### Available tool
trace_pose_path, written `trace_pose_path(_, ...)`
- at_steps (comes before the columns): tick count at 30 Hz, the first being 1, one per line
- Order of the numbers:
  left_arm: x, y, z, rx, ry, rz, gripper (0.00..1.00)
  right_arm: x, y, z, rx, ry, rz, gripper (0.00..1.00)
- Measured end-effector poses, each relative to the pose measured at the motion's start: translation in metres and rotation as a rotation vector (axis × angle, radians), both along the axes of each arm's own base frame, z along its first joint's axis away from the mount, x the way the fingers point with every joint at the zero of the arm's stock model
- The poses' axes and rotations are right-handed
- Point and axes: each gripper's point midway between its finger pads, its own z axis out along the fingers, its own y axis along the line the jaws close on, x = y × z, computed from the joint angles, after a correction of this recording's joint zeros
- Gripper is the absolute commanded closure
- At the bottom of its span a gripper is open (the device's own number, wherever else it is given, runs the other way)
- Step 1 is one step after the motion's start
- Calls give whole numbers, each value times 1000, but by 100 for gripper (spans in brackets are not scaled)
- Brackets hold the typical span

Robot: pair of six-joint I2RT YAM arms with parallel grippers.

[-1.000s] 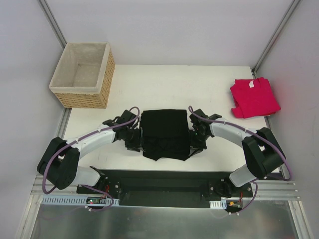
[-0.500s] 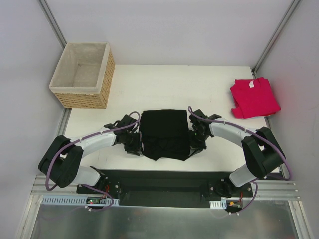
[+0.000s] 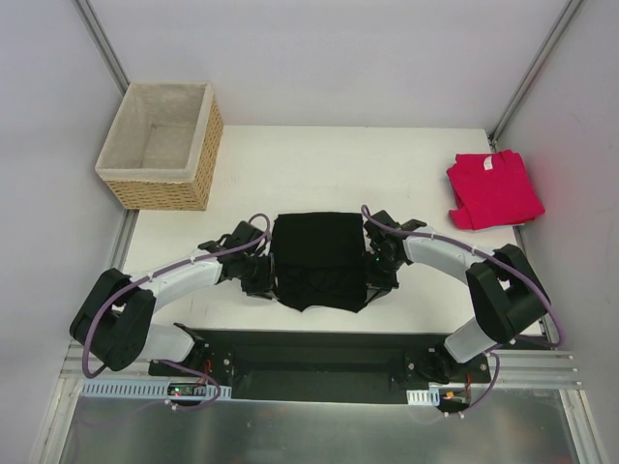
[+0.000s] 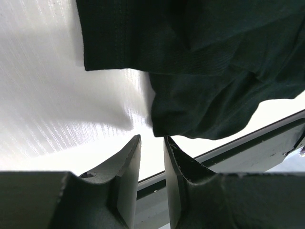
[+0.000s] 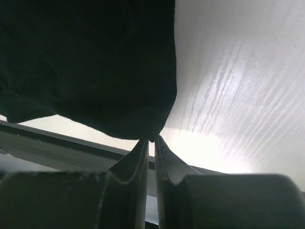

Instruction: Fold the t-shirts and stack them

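This is a robotics lab test cell: a left arm (image 3: 179, 278) and a right arm (image 3: 445, 253), white and black, are bolted to a black base plate (image 3: 319, 360) on an aluminium rail (image 3: 290, 385) at the near edge of a bare white tabletop (image 3: 319, 164). Plain pale wall panels (image 3: 319, 58) set in metal frame posts (image 3: 103, 43) close it in. Purple cables (image 3: 87, 358) and a small exposed circuit board (image 3: 184, 391) run along the machinery.

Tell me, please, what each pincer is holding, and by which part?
The right pincer seems to pinch the black t-shirt at its near right edge; left pincer, jaws apart, holds nothing.
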Motion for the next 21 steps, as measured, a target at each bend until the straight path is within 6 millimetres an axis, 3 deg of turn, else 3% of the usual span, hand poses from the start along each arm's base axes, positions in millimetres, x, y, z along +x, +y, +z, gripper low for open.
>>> trace_pose_path(8,1,-1,3,-8,-9,4,77,1,4,-2,-7,10,13,89)
trace_pose_path(15,2,-2,-7,14,26,1,79,3,6,-2,-7,10,19,90)
trace_pose_path(16,2,-3,-7,15,27,-2,80,3,6,-2,-7,10,19,90)
trace_pose_path(19,4,-4,-7,14,25,-3,99,3,6,-2,-6,9,22,92)
trace_pose_path(21,5,-5,-6,13,20,-4,100,3,6,-2,-7,10,23,94)
